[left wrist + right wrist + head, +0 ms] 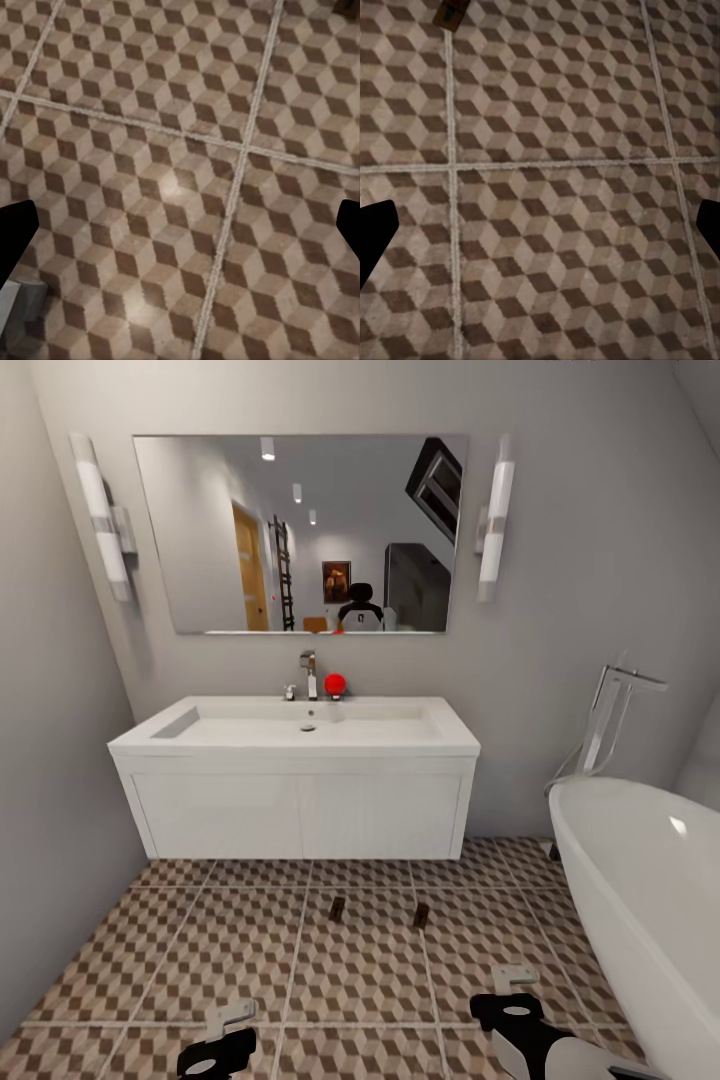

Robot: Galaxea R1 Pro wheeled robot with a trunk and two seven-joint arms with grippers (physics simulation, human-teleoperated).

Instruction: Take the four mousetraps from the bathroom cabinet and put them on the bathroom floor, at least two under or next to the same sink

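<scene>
2 mousetraps [337, 908] [421, 916] lie on bathroom floor [250, 960] ahead, near sink [300, 735]; right gripper [512, 992] nearer; both grippers' fingers spread, empty.

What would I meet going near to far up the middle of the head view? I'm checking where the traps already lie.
Left gripper and right gripper → bathroom floor → two mousetraps → white sink unit → faucet and red ball → mirror.
</scene>
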